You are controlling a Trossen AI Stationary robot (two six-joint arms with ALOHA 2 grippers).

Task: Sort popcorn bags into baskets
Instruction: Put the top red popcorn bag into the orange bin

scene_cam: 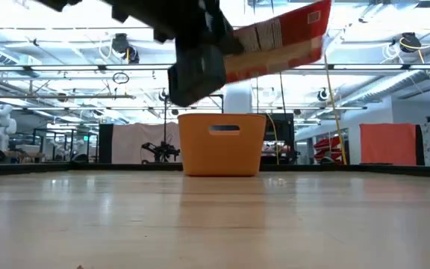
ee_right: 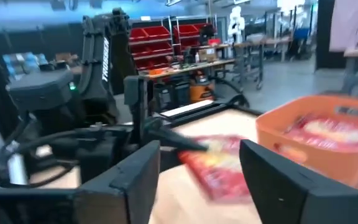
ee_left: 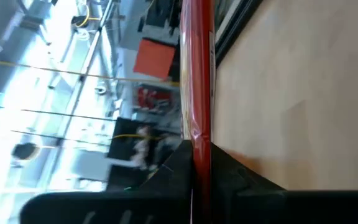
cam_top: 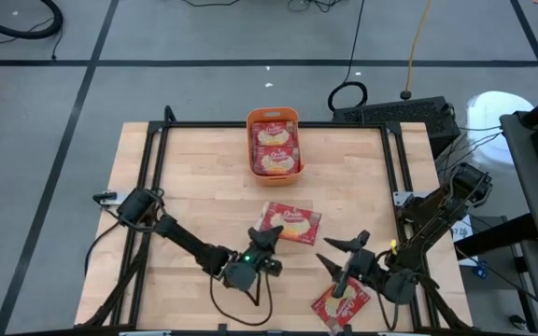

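Note:
A red popcorn bag with a cream label hangs above the table's middle, with my left gripper shut on it. In the low view the bag floats high above the wood. The orange basket stands at the far edge with two popcorn bags lying flat in it. My right gripper stands open to the right of the held bag, with nothing between its fingers. Another popcorn bag lies flat at the near edge, partly under my right arm. My left gripper pinches the bag's near-left edge between its two fingers. The fingers come in level from the table's near left. The bag is lifted clear of the table, label face up, and its free end tilts a little upward.
Black frame rails run along the table's left, right and far edges. A dark box with cables sits beyond the far right corner. Bare wood lies between the held bag and the basket.

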